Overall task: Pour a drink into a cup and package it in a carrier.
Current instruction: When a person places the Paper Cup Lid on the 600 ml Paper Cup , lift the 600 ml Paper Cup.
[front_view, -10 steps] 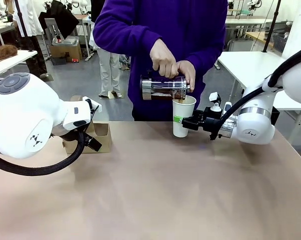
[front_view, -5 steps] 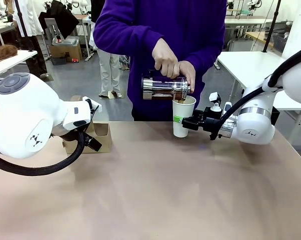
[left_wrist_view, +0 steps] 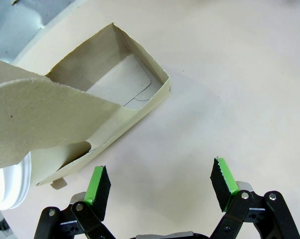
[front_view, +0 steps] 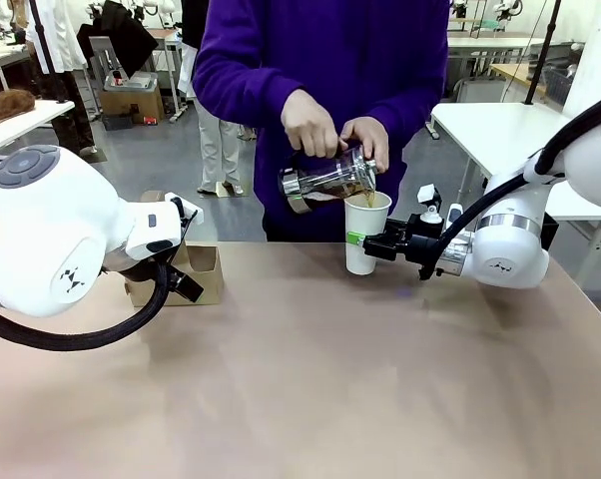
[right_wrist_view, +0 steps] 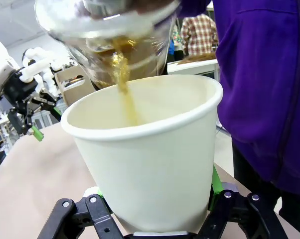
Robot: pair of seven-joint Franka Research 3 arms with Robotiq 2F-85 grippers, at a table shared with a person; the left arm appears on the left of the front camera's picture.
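Tall white paper cup (right_wrist_view: 150, 164), pinched in my right claw (front_view: 364, 242) at the table's (front_view: 310, 389) one o'clock. My left claw (left_wrist_view: 160, 184) hangs spread beside the brown cardboard carrier (left_wrist_view: 135, 107) at ten o'clock. Beyond, the amber-brown drink (right_wrist_view: 122, 79) streams from the person's clear glass carafe (front_view: 325, 180). I judge one twitch from me would make it miss or slop.

Plain beige tabletop (front_view: 310, 379), matte. Standing on it at far left, a brown cardboard carrier (front_view: 206, 271). Near the far edge, mid-right, a tall white cup (front_view: 365, 215); base contact unclear.
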